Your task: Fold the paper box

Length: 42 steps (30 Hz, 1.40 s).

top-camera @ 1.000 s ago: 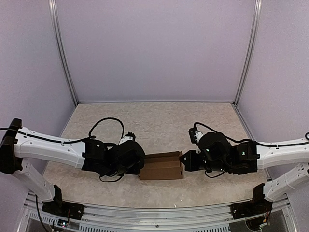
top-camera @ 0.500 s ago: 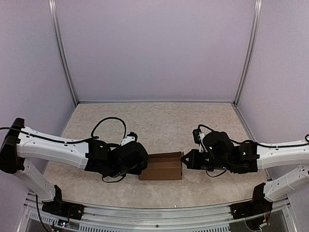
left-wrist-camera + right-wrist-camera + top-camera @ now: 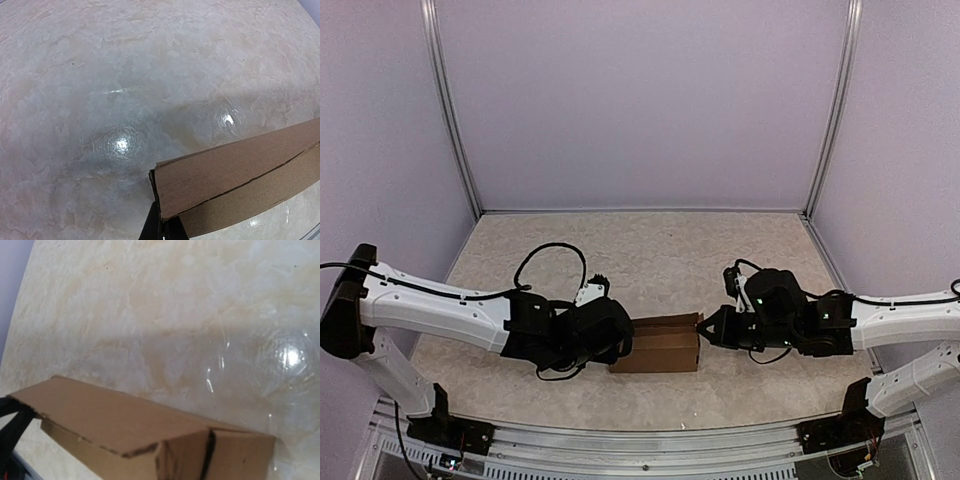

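since the earlier frame the left arm has pushed a little further toward the centre and the right gripper (image 3: 701, 326) has edged to the right. the plain brown cardboard paper box (image 3: 660, 348), a slim partly folded carton, has stayed between them. the paper box sits on the beige mottled table (image 3: 650, 250), near its front middle. left gripper (image 3: 159, 228): clenched on the carton's left end, black fingertips pinching the cardboard edge. right gripper: clenched, tips against the carton's upper right corner; whether cardboard is pinched there cannot be told. a long seam on the carton gapes slightly.
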Each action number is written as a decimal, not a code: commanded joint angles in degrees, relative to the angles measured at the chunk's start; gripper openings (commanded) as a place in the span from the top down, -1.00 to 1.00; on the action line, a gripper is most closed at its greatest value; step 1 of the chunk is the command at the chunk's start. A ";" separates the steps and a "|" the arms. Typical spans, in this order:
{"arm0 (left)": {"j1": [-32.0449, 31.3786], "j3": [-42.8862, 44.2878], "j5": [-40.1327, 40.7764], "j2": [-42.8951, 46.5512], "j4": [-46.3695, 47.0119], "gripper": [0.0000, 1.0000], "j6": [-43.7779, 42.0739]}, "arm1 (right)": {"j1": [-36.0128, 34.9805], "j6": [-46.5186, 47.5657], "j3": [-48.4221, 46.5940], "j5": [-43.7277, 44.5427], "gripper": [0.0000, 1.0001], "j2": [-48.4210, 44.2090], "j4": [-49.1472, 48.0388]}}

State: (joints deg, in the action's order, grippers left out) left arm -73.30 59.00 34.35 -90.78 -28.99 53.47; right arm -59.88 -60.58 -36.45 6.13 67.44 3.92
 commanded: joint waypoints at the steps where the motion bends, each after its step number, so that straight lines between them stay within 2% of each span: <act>1: -1.06 0.46 -1.92 -2.38 -2.18 1.00 -0.92 | 0.62 -0.19 1.01 -1.89 1.00 -1.12 -1.09; 11: -1.06 0.46 -2.33 -1.90 -2.18 1.00 -1.03 | -0.23 2.00 4.19 -0.13 1.00 -1.70 -1.89; 17: -1.06 0.89 -3.21 -2.15 -2.03 1.00 -0.91 | -3.84 3.70 5.30 5.92 1.00 -1.17 -1.87; 21: -1.06 0.94 -3.95 -2.24 -2.03 1.00 -0.55 | -7.82 4.48 5.81 13.42 1.00 -0.17 -1.60; 29: -1.06 1.11 -5.56 -2.47 -1.80 1.00 -0.27 | -13.81 3.79 8.41 22.22 1.00 1.66 -5.02; 36: -1.17 1.68 -6.85 -3.31 -1.52 1.00 -0.47 | -16.12 3.86 8.76 26.75 1.00 3.69 -6.26; 42: -1.23 1.84 -7.52 -4.17 -1.55 1.00 -0.63 | -18.78 3.42 9.64 30.74 1.00 8.98 -10.33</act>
State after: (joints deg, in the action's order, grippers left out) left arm -73.76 60.58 33.39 -92.36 -29.06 53.10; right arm -76.49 -56.84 -29.10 35.64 72.25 -5.87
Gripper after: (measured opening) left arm 0.005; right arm 0.003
